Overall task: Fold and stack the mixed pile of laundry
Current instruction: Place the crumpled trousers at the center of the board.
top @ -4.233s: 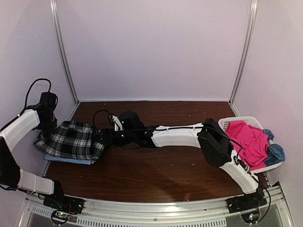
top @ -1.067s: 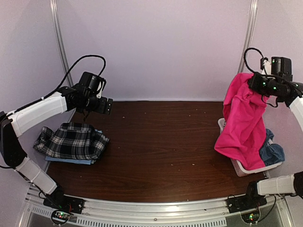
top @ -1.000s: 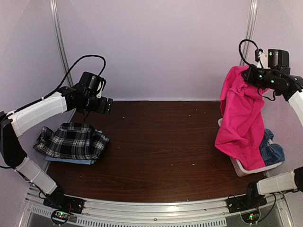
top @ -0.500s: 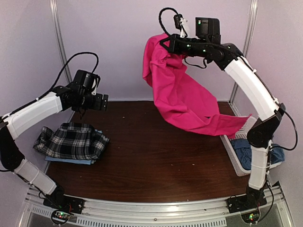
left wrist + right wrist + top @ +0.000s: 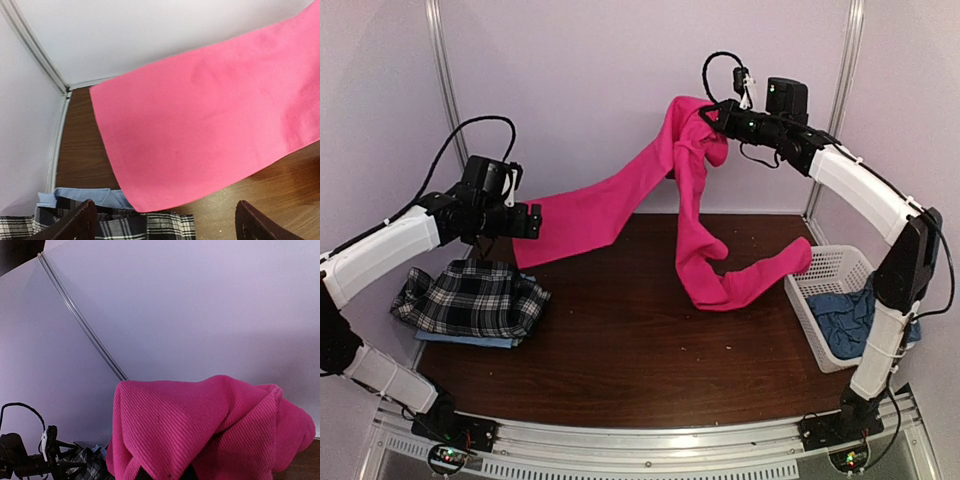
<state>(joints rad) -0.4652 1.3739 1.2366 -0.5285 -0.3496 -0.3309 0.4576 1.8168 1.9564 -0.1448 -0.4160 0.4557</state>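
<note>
- Top view: the right gripper (image 5: 717, 113), high in the upper centre-right, is clamped on a bunched part of the trousers (image 5: 695, 215).
- One leg runs in a long slant down-left, and its end is just beside the left gripper (image 5: 528, 222). The other leg hangs to the table (image 5: 620, 370) at centre and curls right towards the basket (image 5: 832, 268).
- The left jaws stand wide apart with nothing in them. The left arm is plainly the nearer one to that free leg end.
- The plaid shirt (image 5: 470, 300) lies folded at lower left on the blue shirt (image 5: 470, 338), and a blue cloth (image 5: 850, 318) sits in the basket.
- Left wrist view: the leg (image 5: 200, 115) fills the upper right, with its long axis running up-right. Its hem corner is just ahead of the two spread fingers (image 5: 77, 227) and not between them. A catch would likely need a short reach forward.
- Right wrist view: the trousers (image 5: 200, 425) are heaped over the closed jaws at the bottom centre, which hides the fingers.
</note>
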